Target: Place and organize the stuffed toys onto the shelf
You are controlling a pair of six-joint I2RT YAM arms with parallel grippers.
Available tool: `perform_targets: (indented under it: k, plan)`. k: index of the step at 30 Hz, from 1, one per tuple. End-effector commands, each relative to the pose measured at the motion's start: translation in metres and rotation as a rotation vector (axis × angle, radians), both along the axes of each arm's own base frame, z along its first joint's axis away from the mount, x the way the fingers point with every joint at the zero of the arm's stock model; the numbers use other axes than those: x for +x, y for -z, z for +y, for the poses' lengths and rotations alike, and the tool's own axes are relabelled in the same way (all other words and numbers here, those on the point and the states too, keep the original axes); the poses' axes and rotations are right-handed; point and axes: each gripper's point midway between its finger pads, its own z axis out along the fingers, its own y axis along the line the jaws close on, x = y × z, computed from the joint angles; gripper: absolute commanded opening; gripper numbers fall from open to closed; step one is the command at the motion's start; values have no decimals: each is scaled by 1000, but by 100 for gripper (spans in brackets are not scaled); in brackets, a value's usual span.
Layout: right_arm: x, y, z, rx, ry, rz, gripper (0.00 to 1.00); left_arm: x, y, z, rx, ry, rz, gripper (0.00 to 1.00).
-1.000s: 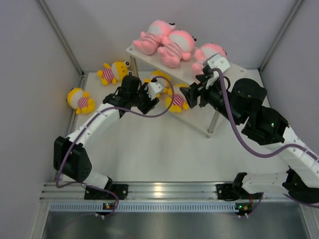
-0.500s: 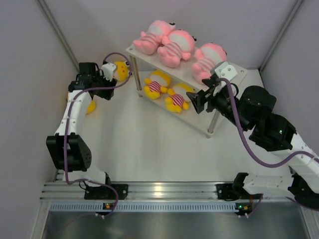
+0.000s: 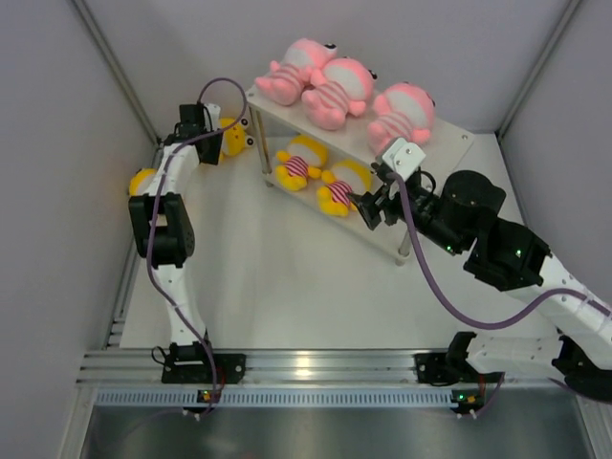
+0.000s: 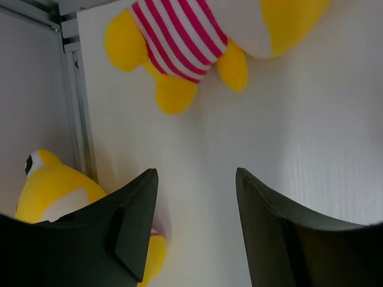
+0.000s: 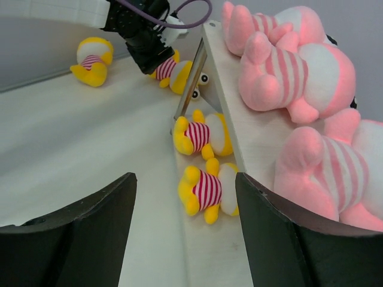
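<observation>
**Both claws open and empty: left by the loose yellows, right at the lower tier**

Pose, left arm [image 3: 163, 234]: it runs from its base up the left side of the table [image 3: 287, 277]. The elbow is roughly midway, the forearm reaches into the far-left corner, and the wrist is tipped down.

The left gripper [image 4: 194, 176] has its fingers spread wide and holds nothing; only bare table shows between them.
- The back-wall yellow toy [image 4: 179, 36] lies striped belly up just ahead of the fingertips, legs toward the claw, not touched.
- The left-wall yellow toy [image 4: 54, 185] sits beside the frame rail [image 4: 75, 107], partly hidden behind the left finger. Can't tell if there is contact.
- Both toys are on the table, off the shelf [image 3: 448, 143].

Pose, right arm [image 3: 497, 253]: the base is at near right and the upper link swings out toward the right edge. It folds back at the elbow, and the forearm angles up-left to the shelf front.

The right gripper [image 5: 185, 177] has its fingers apart and is empty, sitting at the open front of the lower tier.
- The nearer shelf yellow toy [image 3: 337, 191] lies just past the fingertips, with no contact visible.
- The farther shelf yellow toy [image 3: 298, 164] lies next to it, toward the shelf's left end.
- Both are on the lower tier with stripes facing up.

Three pink toys [image 3: 339, 86] lie in a row on the top tier, packed close together. The right end of the board is bare.
</observation>
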Motion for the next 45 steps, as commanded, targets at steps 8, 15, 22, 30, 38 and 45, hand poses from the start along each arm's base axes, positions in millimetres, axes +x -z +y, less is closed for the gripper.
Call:
perform_targets:
  k: [8, 15, 22, 30, 38, 45]
  plan:
    - [0, -2, 24, -50, -90, -102, 68, 91, 7, 40, 11, -159, -202, 68]
    - [7, -4, 25, -78, -65, -138, 69, 96, 68, 49, -58, -179, -132, 68]
    - [14, 0, 28, -102, -47, -139, 69, 107, 77, 45, -79, -137, -153, 52]
    - [17, 7, 30, -122, -34, -118, 69, 114, 67, 45, -58, -91, -191, 39]
    - [18, 4, 29, -110, -27, -113, 69, 107, 53, 43, -46, -62, -201, 0]
    - [12, 2, 20, -52, -17, -109, 69, 22, 27, 4, -256, -46, -114, 0]
